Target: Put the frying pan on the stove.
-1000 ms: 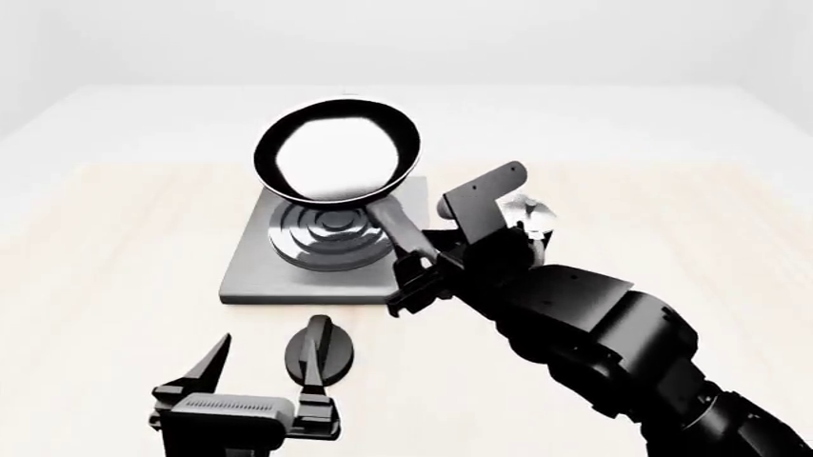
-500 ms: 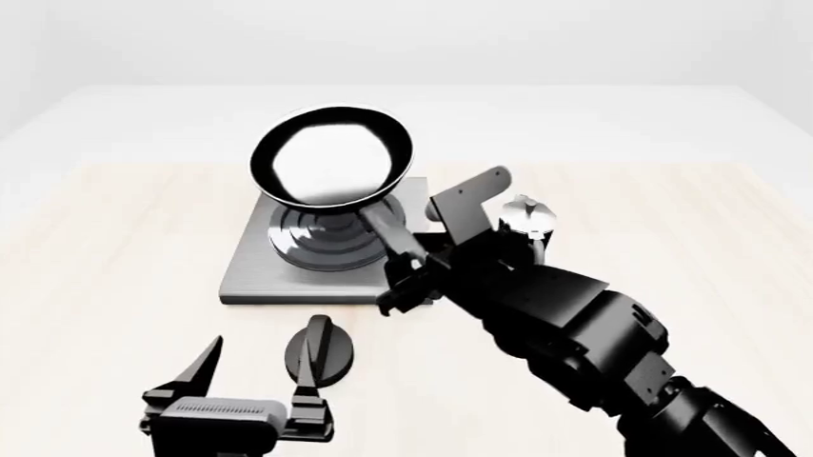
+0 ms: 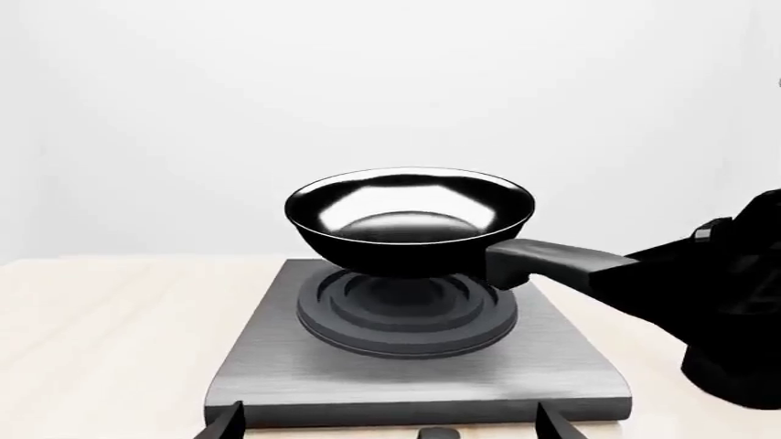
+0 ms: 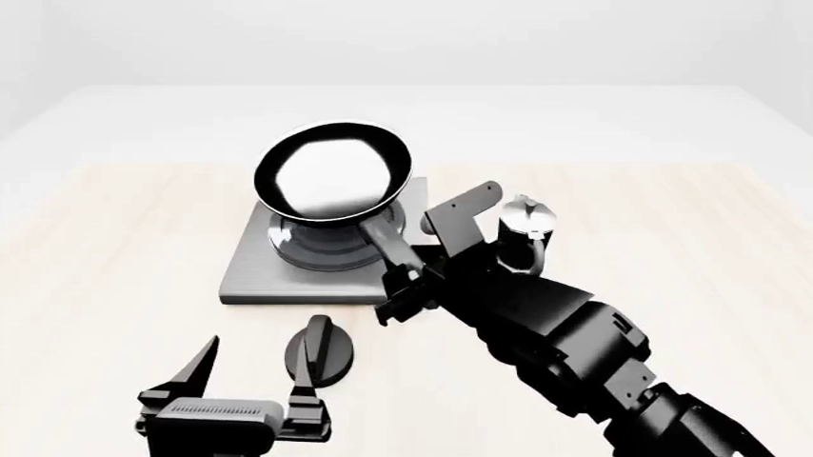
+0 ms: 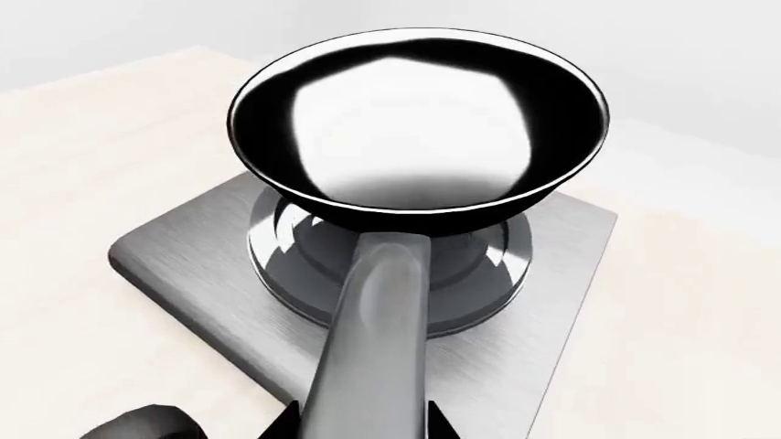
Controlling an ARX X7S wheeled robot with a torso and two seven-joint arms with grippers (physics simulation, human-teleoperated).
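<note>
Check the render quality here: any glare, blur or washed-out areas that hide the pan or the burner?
Head view: a white reflection fills the frying pan, hiding its floor; the background is washed out. Right wrist view: the same glare, and the handle looms large and soft near the lens. Left wrist view: the sharpest, with smaller highlights, the pan's underside apart from the stove rings, and the right gripper a featureless black mass.

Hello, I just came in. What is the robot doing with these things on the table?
The right gripper holds the frying pan by its long handle, just above the burner rings of the stove. In the left wrist view the pan seems not to rest on the rings yet. The left gripper is open and holds nothing, near a small black knob. A moka pot stands beside the stove.
</note>
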